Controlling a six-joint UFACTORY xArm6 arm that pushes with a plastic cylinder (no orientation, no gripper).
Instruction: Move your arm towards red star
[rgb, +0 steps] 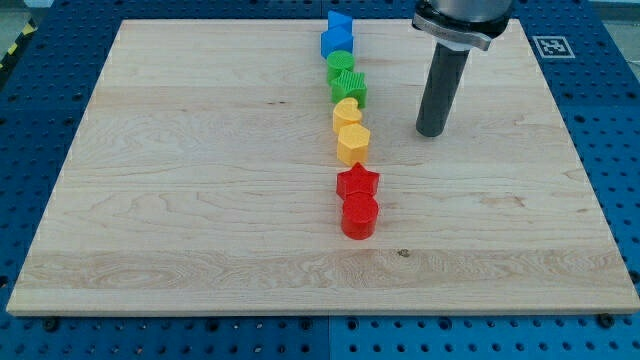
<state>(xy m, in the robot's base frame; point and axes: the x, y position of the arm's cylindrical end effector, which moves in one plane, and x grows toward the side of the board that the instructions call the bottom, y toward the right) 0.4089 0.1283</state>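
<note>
The red star (358, 183) lies on the wooden board (200, 180), a little right of the middle. It touches a red round block (359, 216) just below it. My tip (431, 132) stands on the board up and to the right of the red star, well apart from it. It is level with the yellow blocks and to their right.
A column of blocks runs up from the red star: a yellow hexagon (353, 144), a yellow heart (346, 113), two green blocks (350, 87) (340, 64), and two blue blocks (338, 40) (339, 21) at the view's top. A fiducial marker (550, 45) sits off the board's top right corner.
</note>
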